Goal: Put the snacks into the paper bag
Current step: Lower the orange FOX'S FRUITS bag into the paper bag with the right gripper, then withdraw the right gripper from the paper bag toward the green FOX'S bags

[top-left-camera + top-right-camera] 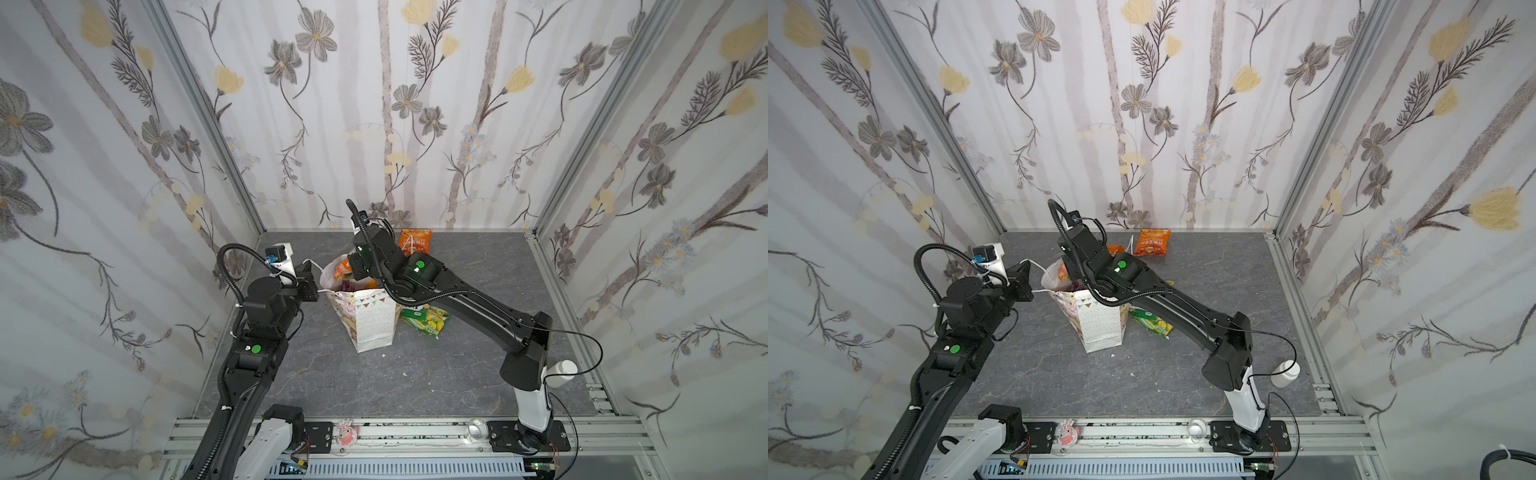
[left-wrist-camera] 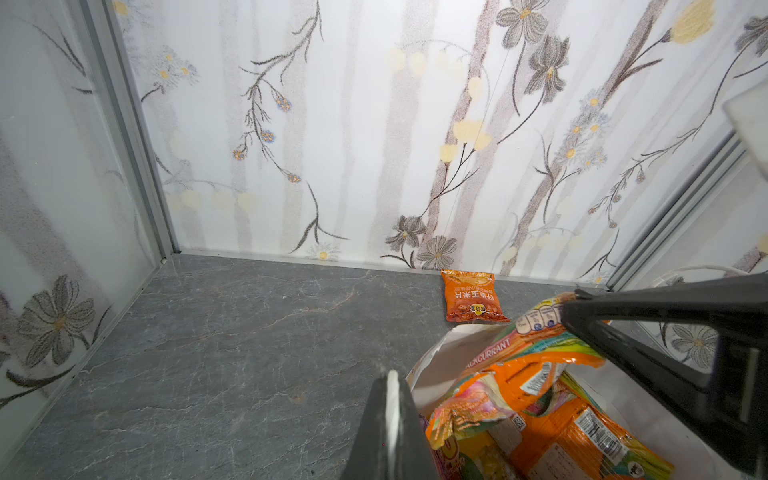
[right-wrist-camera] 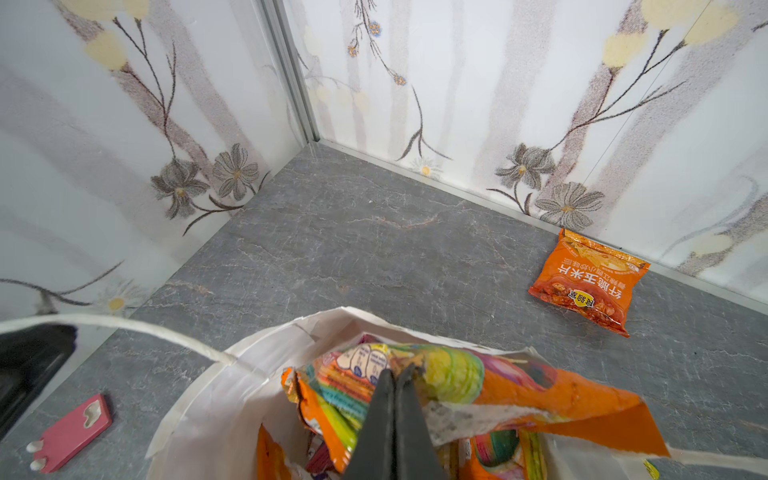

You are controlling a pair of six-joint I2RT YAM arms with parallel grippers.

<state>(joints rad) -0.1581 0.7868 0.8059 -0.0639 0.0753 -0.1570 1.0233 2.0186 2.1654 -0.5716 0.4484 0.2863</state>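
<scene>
The white paper bag [image 1: 370,320] [image 1: 1100,324] stands upright mid-table, its mouth stuffed with several orange snacks [image 2: 561,436]. My left gripper [image 1: 309,270] [image 2: 390,374] is shut on the bag's white cord handle [image 3: 124,326], left of the bag. Over the bag's mouth my right gripper [image 3: 395,372] [image 1: 355,272] is shut on an orange rainbow-striped packet [image 3: 457,374] [image 2: 540,332]. Another orange packet [image 1: 415,241] [image 3: 590,282] lies flat by the back wall. A green-yellow packet [image 1: 428,322] [image 1: 1152,322] lies right of the bag, partly under my right arm.
A flat red-pink object [image 3: 70,432] lies on the table left of the bag. A white bottle [image 1: 561,370] stands by the right arm's base. On the front rail sit a pink cartoon figure [image 1: 345,434] and a clear dome [image 1: 477,428]. Flowered walls close in three sides.
</scene>
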